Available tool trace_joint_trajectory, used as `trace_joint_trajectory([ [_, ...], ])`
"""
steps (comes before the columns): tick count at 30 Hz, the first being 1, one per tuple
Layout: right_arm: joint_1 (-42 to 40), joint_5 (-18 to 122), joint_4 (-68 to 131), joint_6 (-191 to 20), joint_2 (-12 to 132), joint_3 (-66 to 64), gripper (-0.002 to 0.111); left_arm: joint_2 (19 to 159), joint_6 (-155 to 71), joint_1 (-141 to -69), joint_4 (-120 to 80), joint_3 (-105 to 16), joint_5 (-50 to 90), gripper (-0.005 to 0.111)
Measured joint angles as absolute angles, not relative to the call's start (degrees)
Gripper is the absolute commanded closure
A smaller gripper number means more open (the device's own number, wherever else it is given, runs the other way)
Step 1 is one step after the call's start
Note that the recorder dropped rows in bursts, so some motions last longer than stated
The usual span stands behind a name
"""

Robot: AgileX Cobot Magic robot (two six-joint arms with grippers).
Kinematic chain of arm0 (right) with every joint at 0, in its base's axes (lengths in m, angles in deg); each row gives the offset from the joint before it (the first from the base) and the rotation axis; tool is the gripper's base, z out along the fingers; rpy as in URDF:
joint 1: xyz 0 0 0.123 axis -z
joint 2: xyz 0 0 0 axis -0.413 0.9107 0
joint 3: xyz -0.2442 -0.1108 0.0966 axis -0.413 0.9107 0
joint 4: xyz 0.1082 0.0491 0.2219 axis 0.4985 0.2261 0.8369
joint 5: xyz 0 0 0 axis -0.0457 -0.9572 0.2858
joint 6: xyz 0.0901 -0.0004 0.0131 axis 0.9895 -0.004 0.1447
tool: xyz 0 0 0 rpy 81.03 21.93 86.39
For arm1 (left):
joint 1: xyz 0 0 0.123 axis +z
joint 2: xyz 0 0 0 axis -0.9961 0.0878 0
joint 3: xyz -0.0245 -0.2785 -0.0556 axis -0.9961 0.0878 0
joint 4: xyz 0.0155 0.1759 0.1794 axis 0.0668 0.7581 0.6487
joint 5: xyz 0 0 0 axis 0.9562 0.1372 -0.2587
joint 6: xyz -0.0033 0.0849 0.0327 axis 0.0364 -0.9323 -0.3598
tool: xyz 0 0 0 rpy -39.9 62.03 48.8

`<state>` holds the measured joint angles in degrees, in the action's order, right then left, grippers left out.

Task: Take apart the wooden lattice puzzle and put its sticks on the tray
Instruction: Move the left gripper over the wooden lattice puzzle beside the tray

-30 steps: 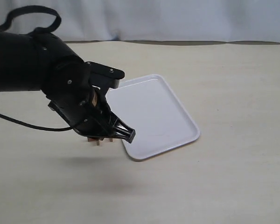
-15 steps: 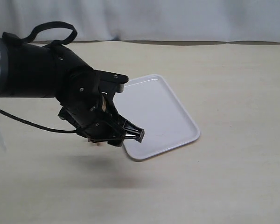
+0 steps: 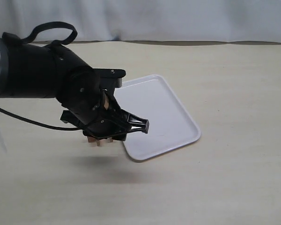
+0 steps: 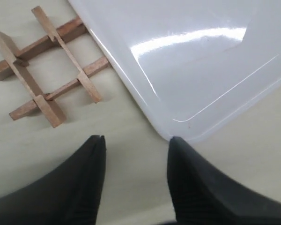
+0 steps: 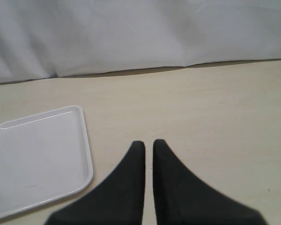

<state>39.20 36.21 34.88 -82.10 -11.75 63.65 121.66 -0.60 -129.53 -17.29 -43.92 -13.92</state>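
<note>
Wooden lattice puzzle (image 4: 82, 75), seemingly touching tray (image 4: 192, 56)

My left arm (image 3: 33, 70) is a bulky matte-black housing with rounded joint covers and small bright screws (image 3: 111, 71), a black cable (image 3: 51, 24) looped over it, and my left jaws and right jaws are black tapered wedges.

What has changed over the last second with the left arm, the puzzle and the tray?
The left gripper swung right, toward the tray, with its tips lifting slightly. It is open and has taken hold of nothing. The wooden lattice puzzle, whole beside the tray's edge, and the tray itself have not moved.
</note>
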Motion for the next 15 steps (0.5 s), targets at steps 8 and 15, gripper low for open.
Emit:
trace_joint_trajectory([
  [8, 39.2, 36.21, 34.88, -82.1, -11.75, 63.65, 0.102, 126.07, -0.5, -129.53, -17.29, -44.0, -12.91, 0.067],
  [15, 39.2, 36.21, 34.88, -82.1, -11.75, 63.65, 0.102, 127.08, 2.9, -128.63, -14.76, -44.0, -11.05, 0.067],
])
